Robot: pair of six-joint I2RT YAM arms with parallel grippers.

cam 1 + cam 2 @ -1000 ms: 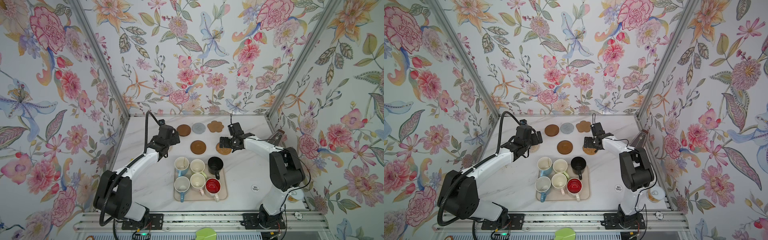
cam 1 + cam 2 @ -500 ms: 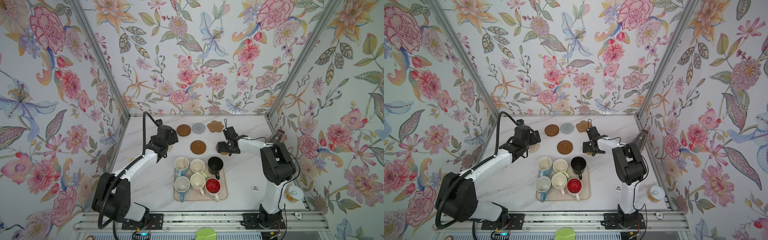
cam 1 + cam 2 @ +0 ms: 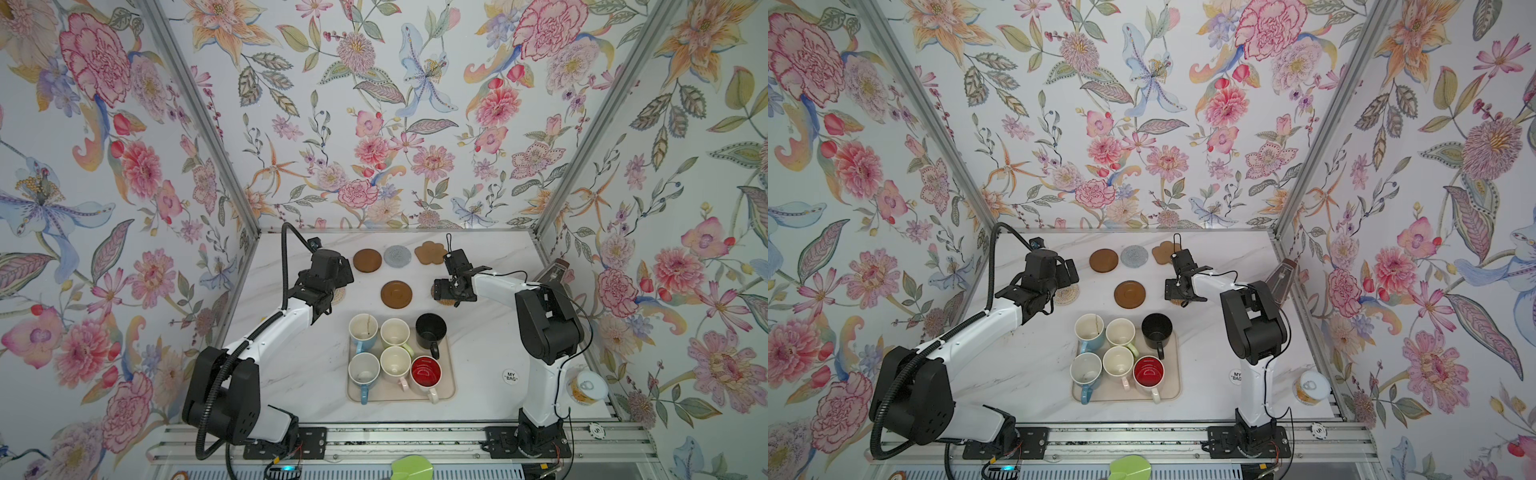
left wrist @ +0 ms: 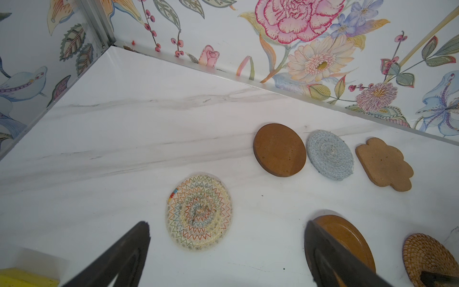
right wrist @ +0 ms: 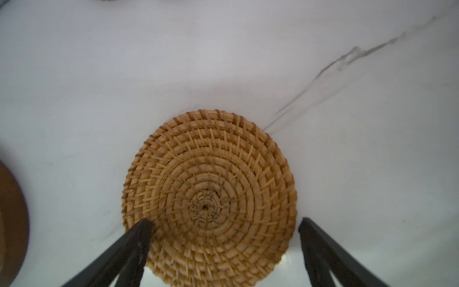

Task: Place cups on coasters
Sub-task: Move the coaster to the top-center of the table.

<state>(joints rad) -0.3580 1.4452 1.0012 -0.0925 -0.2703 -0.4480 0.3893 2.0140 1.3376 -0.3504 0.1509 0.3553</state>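
At lower centre of both top views we see a beige rounded-rectangle tray [image 3: 399, 394] holding an upper light blue ceramic mug [image 3: 363, 332], a lower light blue mug [image 3: 364, 372], a pale green mug [image 3: 395, 333], a pale pink mug [image 3: 395, 364], a glossy black mug [image 3: 431, 330] and a white mug with red inside [image 3: 426, 371]. The left wrist view gives us a plain dark brown disc coaster [image 4: 279, 149], a grey woven coaster [image 4: 329, 155], a tan flower-shaped coaster [image 4: 384, 164] and a cream woven coaster [image 4: 198, 212] ringed with multicoloured zigzags. The golden rattan coaster [image 5: 210, 198] shows a spiral weave; the white marble tabletop [image 4: 124, 149], grey veins.
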